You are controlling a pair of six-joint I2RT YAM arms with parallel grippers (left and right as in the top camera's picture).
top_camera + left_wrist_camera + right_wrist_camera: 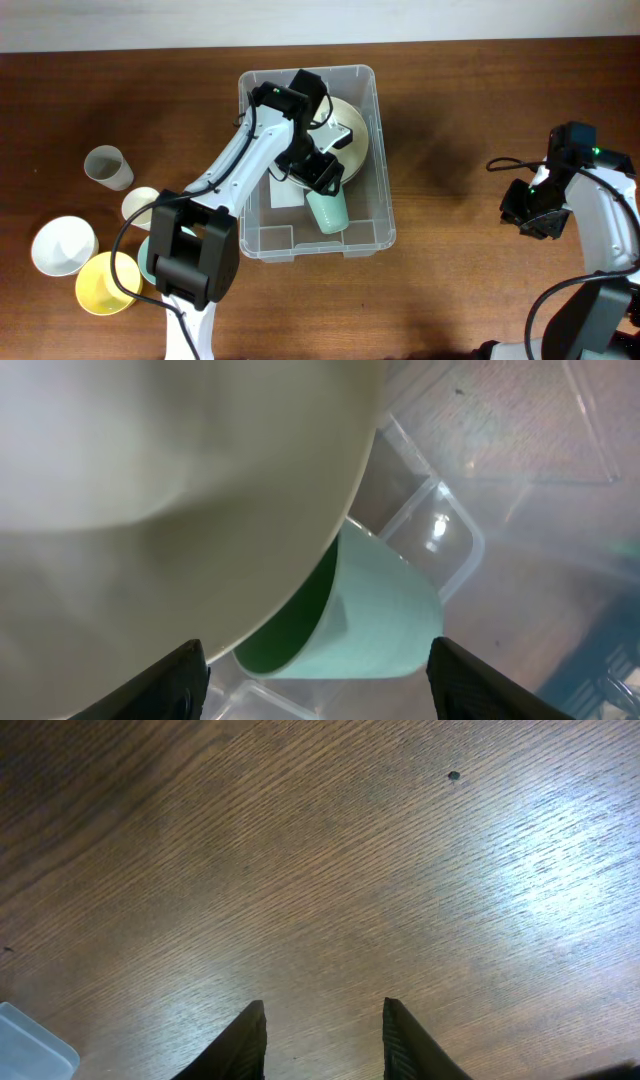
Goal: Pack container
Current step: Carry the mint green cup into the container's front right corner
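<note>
Left gripper (318,665), jaws spread, hangs in the container (318,249), seemingly clear of the packed mint cup (328,212) and cream bowl (355,135). We must yet pack the yellow bowl (100,285) and grey cup (106,166)

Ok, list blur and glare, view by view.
Left wrist: the cream bowl up close is a blur, the green cup sharper. Right wrist: white glare on the table at right. Overhead: sharp, soft shadow right of the container.
</note>
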